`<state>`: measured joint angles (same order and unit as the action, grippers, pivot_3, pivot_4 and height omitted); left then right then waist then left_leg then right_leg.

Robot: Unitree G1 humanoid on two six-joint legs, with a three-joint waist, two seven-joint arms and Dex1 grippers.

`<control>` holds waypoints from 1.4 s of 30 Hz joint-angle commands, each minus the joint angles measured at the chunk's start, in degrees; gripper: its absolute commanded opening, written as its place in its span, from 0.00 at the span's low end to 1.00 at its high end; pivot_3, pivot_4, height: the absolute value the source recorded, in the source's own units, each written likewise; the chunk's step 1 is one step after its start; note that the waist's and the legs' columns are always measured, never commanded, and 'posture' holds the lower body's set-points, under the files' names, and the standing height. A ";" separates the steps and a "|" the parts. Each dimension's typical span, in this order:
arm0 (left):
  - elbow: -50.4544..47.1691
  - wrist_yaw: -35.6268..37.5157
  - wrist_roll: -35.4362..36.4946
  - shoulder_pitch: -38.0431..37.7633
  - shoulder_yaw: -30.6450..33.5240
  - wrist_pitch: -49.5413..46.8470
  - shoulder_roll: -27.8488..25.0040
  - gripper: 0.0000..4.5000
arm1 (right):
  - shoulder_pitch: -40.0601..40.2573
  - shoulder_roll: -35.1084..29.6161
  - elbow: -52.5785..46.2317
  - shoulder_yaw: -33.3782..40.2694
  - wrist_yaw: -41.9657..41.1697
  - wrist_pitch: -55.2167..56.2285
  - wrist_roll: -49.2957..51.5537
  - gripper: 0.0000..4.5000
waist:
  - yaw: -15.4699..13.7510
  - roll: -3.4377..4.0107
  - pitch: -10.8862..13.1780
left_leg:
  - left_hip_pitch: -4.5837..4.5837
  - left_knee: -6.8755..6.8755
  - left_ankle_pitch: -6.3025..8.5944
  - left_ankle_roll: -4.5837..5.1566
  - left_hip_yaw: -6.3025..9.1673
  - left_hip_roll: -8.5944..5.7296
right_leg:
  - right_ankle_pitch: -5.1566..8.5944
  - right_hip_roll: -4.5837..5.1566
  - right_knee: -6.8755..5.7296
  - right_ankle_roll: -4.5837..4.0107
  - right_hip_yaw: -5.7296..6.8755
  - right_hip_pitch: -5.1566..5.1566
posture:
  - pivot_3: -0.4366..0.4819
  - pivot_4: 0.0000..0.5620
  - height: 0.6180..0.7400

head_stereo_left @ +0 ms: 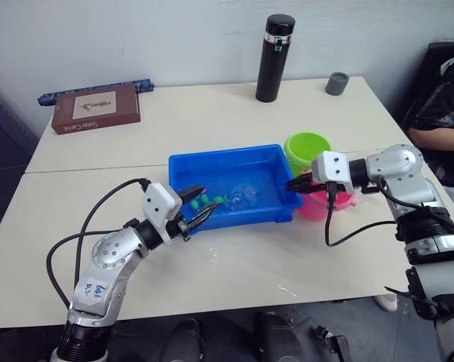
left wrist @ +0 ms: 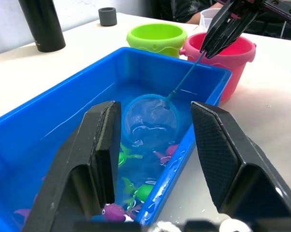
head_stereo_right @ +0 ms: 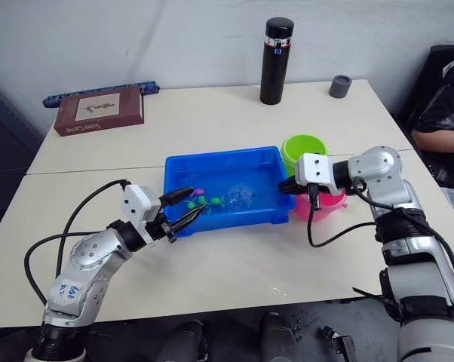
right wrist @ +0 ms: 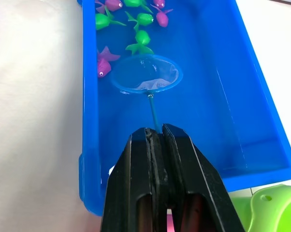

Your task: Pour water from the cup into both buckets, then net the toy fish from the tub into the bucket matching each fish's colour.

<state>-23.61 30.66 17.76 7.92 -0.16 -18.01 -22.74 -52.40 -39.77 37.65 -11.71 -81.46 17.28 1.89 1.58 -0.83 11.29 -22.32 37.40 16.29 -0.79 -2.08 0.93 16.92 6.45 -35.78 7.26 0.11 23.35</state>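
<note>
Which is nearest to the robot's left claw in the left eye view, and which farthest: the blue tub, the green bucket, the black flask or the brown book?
Measured from the left gripper:
1. Blue tub: its fingers reach over the near corner.
2. Green bucket: past the tub's far right end.
3. Brown book: back left of the table.
4. Black flask: back edge, right of centre.

The left gripper [left wrist: 155,159] is gaping over the tub [left wrist: 63,121]. Inside the tub, a net [left wrist: 151,118] is sitting beside fish [left wrist: 140,191]; the right gripper [left wrist: 227,29] is pinching its handle.
</note>
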 commanded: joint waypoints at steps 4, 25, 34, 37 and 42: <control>-2.48 -0.44 -0.16 -0.12 -0.41 1.22 0.48 0.56 | -3.22 0.50 3.18 -1.48 -2.27 -0.29 -1.50 0.00 | -0.01 0.00 0.00 | 0.00 -0.01 0.00 0.00 0.00 0.00 | 0.00 -0.01 0.00 0.00 0.00 0.00 | 0.48 0.27 1.00; -2.41 -1.13 -0.93 -0.26 -1.20 1.81 1.25 0.56 | -7.74 4.50 9.49 -2.86 -6.61 -4.32 -3.20 0.00 | -0.01 0.00 0.00 | 0.00 -0.01 -0.02 -0.04 -0.01 0.00 | 0.00 0.00 -0.01 0.00 -0.01 0.01 | 0.48 0.27 1.00; -2.56 -0.97 -1.08 -0.28 -1.09 1.73 1.48 0.56 | -8.76 4.48 7.17 -1.76 -9.89 -18.60 -0.19 0.00 | 0.01 0.00 0.00 | -0.01 -0.01 -0.01 -0.04 -0.01 0.00 | 0.00 0.02 0.00 0.00 -0.01 0.01 | 0.48 0.27 1.00; -2.56 -0.83 -0.96 -0.18 -1.12 1.74 1.50 0.56 | -8.75 3.87 5.85 -1.27 -10.42 -23.07 0.89 0.00 | 0.00 0.00 0.00 | -0.01 -0.02 -0.01 -0.03 -0.01 0.00 | 0.00 0.02 0.00 0.00 -0.01 0.02 | 0.48 0.27 1.00; -2.32 -0.64 -0.95 0.14 -1.16 1.80 1.53 0.56 | -7.95 3.07 3.03 -0.41 -10.03 -28.00 2.51 0.00 | 0.00 0.00 0.00 | -0.02 -0.02 0.00 -0.02 -0.01 -0.01 | 0.00 0.01 0.01 0.00 -0.01 0.02 | 0.48 0.27 1.00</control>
<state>-23.93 29.91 16.63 7.91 -1.14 -17.46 -21.25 -59.52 -35.67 42.86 -13.91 -88.84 -9.22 2.59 1.59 -0.83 11.29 -22.34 37.38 16.29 -0.81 -2.09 0.92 16.92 6.46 -35.78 7.26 0.11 23.37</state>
